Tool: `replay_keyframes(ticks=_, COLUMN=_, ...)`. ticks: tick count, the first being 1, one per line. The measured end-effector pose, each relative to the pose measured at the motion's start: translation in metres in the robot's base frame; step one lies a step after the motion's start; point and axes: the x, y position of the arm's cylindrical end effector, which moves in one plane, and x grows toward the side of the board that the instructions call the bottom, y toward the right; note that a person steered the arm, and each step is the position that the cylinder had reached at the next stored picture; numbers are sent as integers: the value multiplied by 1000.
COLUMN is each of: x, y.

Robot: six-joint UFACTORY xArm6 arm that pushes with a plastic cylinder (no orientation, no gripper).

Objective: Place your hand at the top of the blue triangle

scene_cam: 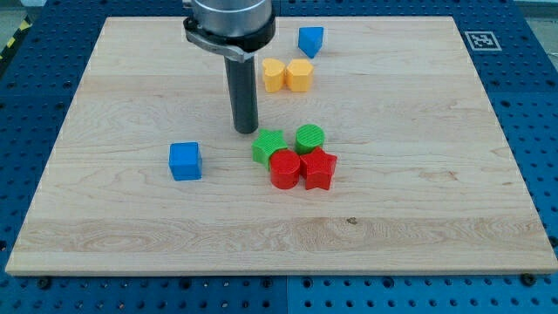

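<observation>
The blue triangle (310,40) sits near the top edge of the table (418,218), at about 1 o'clock from the middle of the board. It looks like a small, hard block, likely light, and it would probably slide easily on the smooth wood if bumped. There is nothing to grab it with here, so the spot to aim for is the bare wood just above it, at its 12 o'clock side, without touching it. My tip (246,131) is well apart from it, down at about 7 o'clock from the triangle, resting on the table. There is no gripper on this arm, only a straight dark rod, so nothing opens or shuts and nothing is held. Just below the triangle, at about 7 o'clock from it, two yellow blocks touch side by side: a yellow heart-like block (274,75) and a yellow hexagon-like block (299,75). Just beside my tip, at its 4 o'clock, is a tight bunch of four blocks: a green star-like block (269,146), a green round block (309,138), a red round block (284,168) and a red star-like block (319,168). A blue cube (185,161) sits alone at 8 o'clock from my tip. On the table's top right corner is a small black and white square marker (479,39). I see no words or brand names.
</observation>
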Motion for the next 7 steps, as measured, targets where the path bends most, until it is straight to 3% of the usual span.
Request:
replay_keyframes(ticks=2, x=-1, y=38)
replay_keyframes(ticks=4, x=-30, y=61)
replay_keyframes(ticks=7, x=-25, y=132)
